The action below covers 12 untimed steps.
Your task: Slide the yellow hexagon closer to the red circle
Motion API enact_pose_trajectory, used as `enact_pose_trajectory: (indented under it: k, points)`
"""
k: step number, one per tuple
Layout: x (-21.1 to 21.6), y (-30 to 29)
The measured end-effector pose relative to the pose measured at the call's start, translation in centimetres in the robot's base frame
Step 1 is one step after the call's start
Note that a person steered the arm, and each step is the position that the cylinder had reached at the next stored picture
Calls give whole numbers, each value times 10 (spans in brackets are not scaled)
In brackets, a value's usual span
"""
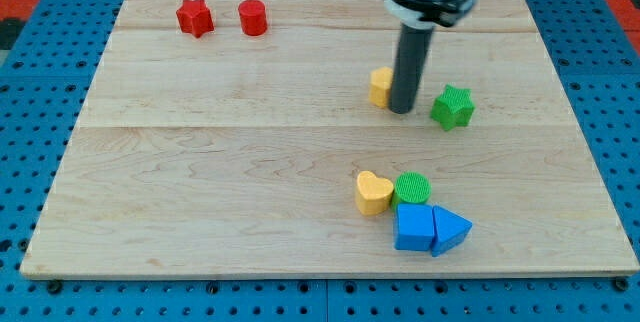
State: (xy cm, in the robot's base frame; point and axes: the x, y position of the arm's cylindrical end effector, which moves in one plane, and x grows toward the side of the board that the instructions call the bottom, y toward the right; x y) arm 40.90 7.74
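- My tip (401, 110) rests against the 3 o'clock side of the yellow hexagon (380, 86), placed to shove it toward 9–10 o'clock.
- The red circle (252, 17) sits far off at 10 o'clock, beside the red star (195, 17) on the surface (200, 182).
- No gripper exists; the rod holds nothing.
- The green star (453, 107) lies behind the push, clear.
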Motion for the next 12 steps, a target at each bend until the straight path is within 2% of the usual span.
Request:
enact_pose_trajectory:
  k: [2,5,7,9,11,12]
  points:
    - [-35,-86]
    - [-26,-3]
    - [-30,16]
    - [-69,1]
    - [-55,61]
    - [-82,61]
